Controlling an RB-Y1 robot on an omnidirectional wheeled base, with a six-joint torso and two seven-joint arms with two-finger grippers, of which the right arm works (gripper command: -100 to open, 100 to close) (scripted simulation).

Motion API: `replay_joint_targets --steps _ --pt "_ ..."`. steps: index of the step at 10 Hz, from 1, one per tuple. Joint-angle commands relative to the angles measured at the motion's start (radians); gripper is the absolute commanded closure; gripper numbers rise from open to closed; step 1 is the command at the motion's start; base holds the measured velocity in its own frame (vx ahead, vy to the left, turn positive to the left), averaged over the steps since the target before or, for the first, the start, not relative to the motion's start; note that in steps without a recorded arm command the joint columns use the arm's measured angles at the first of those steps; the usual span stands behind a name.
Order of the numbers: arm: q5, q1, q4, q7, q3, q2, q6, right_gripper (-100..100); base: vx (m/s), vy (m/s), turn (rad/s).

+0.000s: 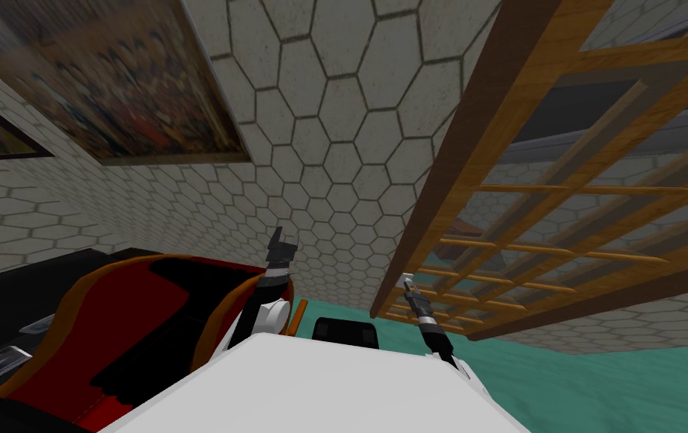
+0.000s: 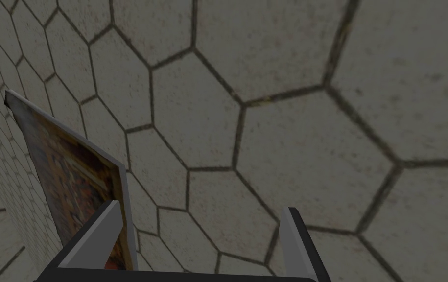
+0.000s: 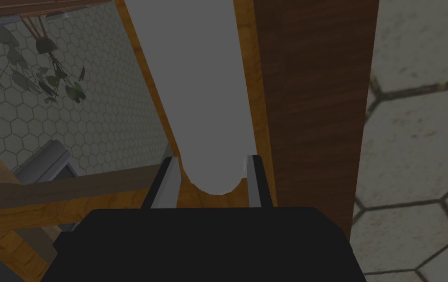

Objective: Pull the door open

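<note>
Gripping edge-side door handle [image 3: 193, 73] with right hand [image 3: 211, 160].

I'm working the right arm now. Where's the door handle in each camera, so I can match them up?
Head view: the handle is a small pale spot at the right gripper's tip, against the dark brown door edge.
Right wrist view: the handle is a broad grey bar, its end clamped between the fingers.
Left wrist view: the left gripper is open and turned away from the door.
Shared landmark: the dark brown door edge beside the handle.
</note>
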Motion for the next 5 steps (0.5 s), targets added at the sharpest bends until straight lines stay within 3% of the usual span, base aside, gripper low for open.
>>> replay_joint_targets --steps 1,5 --pt "-0.01 -0.003 0.006 -0.041 0.012 0.001 -0.001 100 -0.036 -0.008 0.018" --pt "-0.042 -0.012 0.013 -0.14 0.036 -0.002 0.002 100 -0.04 -0.012 0.023"
